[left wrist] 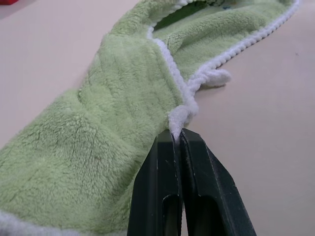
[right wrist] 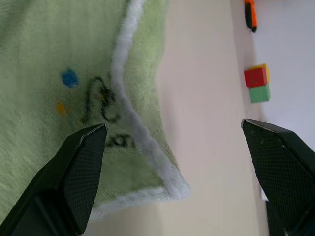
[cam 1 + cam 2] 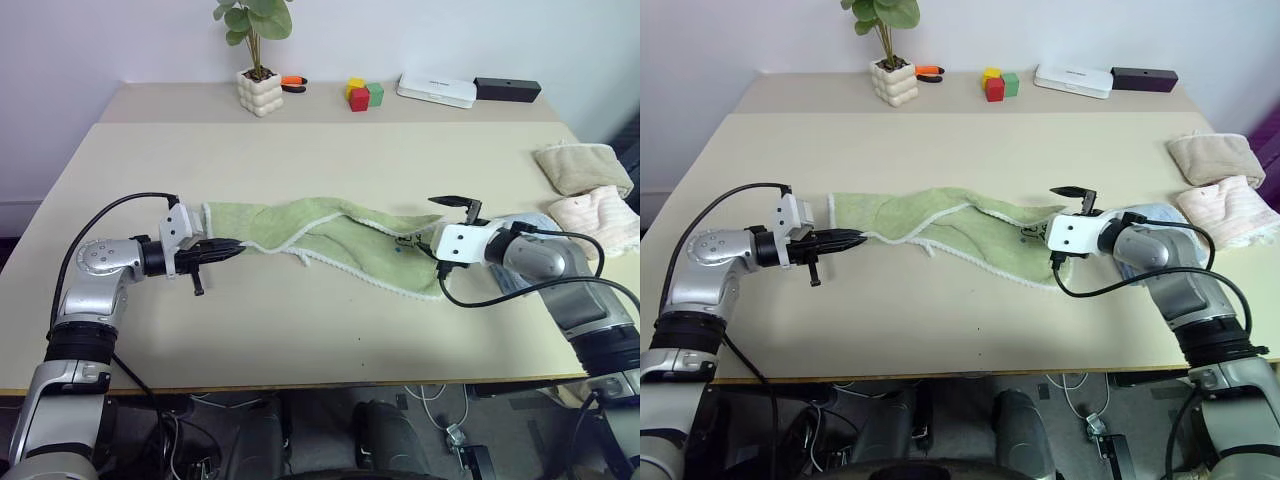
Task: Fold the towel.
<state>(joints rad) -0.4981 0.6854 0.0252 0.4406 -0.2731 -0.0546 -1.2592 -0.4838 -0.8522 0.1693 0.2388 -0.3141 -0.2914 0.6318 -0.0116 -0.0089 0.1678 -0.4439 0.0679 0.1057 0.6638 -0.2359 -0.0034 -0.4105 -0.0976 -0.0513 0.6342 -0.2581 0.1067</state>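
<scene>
Currently the left gripper (image 3: pixel 232 248) is closed on the white stitched edging of the towel (image 3: pixel 330 235), pinching only a thin fold of hem at the very tips of its fingers (image 1: pixel 165 162). The towel lies bunched and twisted on the table (image 3: pixel 300 330), stretching from those tips across to the right gripper (image 3: pixel 433 225).

Risk 1: the pinch is shallow. Any pull along the cloth may draw the hem out from between the tips, and the corner would drop.

The right gripper stands with its fingers (image 2: pixel 81 162) wide apart, holding nothing. The towel corner with the small dark printed mark (image 2: pixel 101 101) lies between and just ahead of them; whether the lower finger touches the cloth cannot be told for certain.

Risk 2: closing from this position may catch only the edging, or miss the corner.

Risk 3: the twist in the middle, if not spread, would probably carry into the fold.
</scene>
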